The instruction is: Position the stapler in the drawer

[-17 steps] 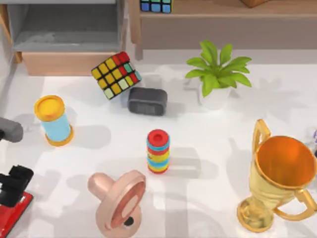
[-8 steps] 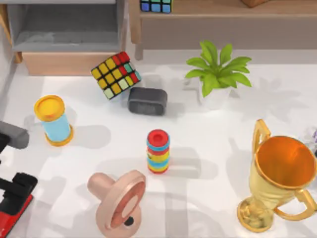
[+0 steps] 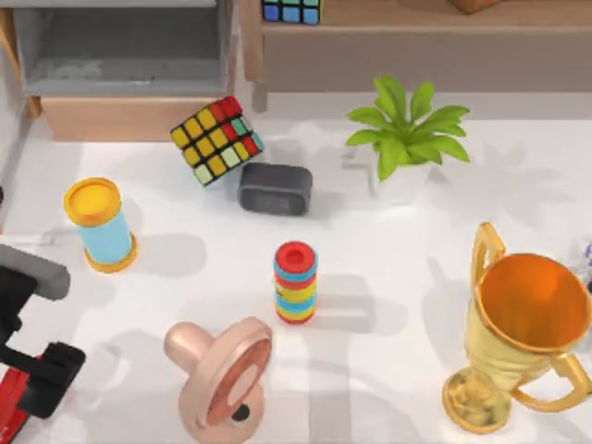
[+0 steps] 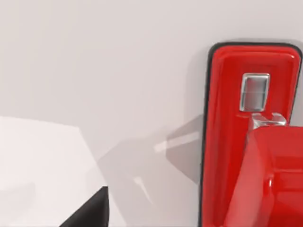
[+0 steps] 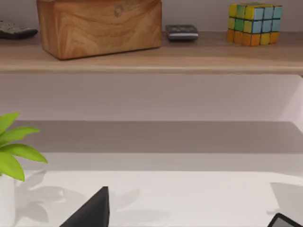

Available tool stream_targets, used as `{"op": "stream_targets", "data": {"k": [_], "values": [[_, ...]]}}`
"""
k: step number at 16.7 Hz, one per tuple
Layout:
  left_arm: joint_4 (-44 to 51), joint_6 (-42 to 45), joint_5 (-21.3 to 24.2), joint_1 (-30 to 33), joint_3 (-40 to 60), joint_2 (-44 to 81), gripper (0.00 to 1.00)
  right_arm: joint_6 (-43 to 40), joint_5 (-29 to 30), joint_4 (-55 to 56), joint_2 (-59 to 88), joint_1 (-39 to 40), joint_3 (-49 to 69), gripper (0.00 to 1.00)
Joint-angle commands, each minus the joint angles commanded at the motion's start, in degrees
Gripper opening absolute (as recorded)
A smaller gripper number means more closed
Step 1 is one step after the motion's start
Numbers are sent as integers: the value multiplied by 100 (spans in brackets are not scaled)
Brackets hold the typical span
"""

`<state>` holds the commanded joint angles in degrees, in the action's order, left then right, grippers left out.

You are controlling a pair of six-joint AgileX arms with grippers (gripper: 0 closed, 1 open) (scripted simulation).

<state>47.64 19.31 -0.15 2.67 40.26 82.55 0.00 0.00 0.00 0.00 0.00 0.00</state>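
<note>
Left gripper [image 3: 42, 375] hovering at the desk's [image 3: 388, 277] front left corner, finger state unclear, red stapler [image 3: 11, 407] lying flat just beside it at the edge, drawer [image 3: 120, 69] sitting open at the back left corner.

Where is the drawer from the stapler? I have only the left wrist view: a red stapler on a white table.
Observer: In the top view the drawer sits at the top left, open, with its grey inside showing. The stapler lies at the bottom left corner, with the left gripper close beside it.
Operator: Anything between them?
Observer: Yes, a blue cylinder with a yellow cap stands upright between them, a little to the right.
Operator: And beside the stapler?
Observer: A pink pacifier lies to its right, well apart from it.
</note>
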Motion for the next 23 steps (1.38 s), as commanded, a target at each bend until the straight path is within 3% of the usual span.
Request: {"op": "stream_targets", "data": {"k": [4, 8, 21, 23], "values": [[-652, 7, -1, -3, -380, 273, 100, 0, 0, 0, 0, 0, 0, 100], [-684, 8, -1, -3, -401, 288, 100, 0, 0, 0, 0, 0, 0, 100], [-684, 8, -1, -3, -401, 288, 2, 0, 0, 0, 0, 0, 0, 100], [-684, 8, -1, -3, -401, 288, 0, 0, 0, 0, 0, 0, 0, 100]]}}
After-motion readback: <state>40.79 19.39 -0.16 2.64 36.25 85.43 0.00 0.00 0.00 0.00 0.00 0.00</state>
